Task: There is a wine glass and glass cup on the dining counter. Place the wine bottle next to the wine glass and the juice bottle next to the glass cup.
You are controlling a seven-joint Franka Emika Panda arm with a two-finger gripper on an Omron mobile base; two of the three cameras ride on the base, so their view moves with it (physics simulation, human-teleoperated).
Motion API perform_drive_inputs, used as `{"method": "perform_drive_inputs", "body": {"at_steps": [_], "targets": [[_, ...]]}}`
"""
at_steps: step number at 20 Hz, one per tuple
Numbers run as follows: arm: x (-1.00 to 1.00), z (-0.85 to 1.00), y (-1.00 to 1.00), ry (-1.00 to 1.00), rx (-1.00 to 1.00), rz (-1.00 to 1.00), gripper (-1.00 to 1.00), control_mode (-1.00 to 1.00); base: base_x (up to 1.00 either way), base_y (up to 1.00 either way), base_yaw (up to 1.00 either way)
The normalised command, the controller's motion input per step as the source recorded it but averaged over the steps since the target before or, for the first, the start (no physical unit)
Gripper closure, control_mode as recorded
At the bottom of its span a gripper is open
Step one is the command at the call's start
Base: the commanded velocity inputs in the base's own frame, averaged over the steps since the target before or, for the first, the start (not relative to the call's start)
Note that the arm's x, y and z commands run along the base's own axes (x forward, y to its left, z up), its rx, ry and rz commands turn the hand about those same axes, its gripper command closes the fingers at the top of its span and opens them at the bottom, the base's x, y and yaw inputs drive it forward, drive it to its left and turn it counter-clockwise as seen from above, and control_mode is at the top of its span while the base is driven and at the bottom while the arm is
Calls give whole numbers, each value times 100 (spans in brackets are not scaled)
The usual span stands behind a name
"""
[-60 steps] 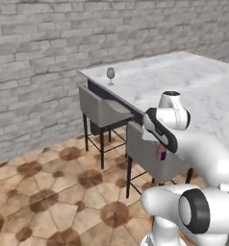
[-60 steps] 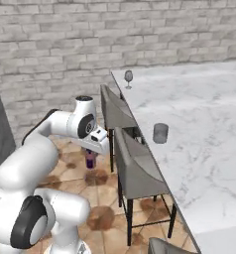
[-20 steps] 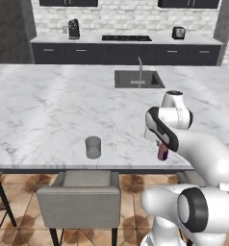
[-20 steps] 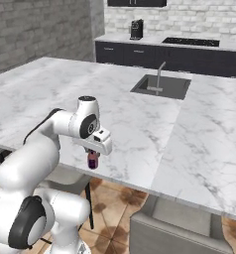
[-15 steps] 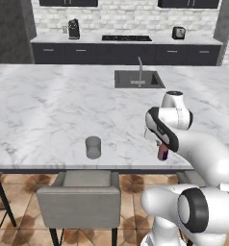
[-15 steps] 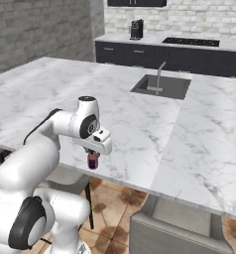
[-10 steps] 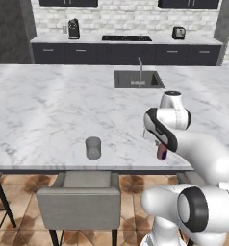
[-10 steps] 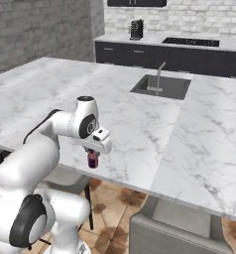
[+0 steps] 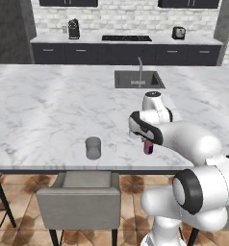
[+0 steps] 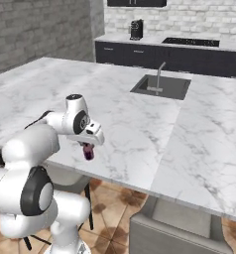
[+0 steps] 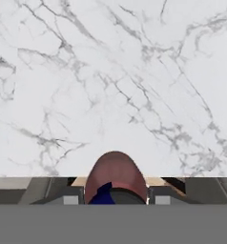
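Since three seconds ago my base has driven round from the stools to face the dining counter (image 9: 49, 105); lately only my arm shifts, leftward. My gripper (image 9: 148, 142) is clamped on the juice bottle (image 9: 148, 147), held above the near edge. The glass cup (image 9: 93, 147) stands to its left. Next I carry the bottle leftward and set it beside the cup.

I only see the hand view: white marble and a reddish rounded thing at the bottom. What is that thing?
Observer: A small juice bottle, hanging from the gripper over the dining counter.
Operator: Is the glass cup nearby?
Observer: Yes, the glass cup stands near the counter's front edge, well apart from the bottle.
Operator: Anything else on that counter?
Observer: A sink with a faucet, set into the far side.
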Motion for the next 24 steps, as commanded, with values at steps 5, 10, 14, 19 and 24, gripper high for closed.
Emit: {"method": "perform_drive_inputs", "body": {"at_steps": [5,10,14,19,24], "targets": [[39,-1,38,0,0,19,100,-100,0,0,0],[29,-2,42,0,0,19,100,-100,0,0,0],[25,-8,41,0,1,17,100,-100,0,0,0],[20,-12,38,0,8,15,100,-100,0,0,0],[16,-17,33,0,7,10,100,-100,0,0,0]]}}
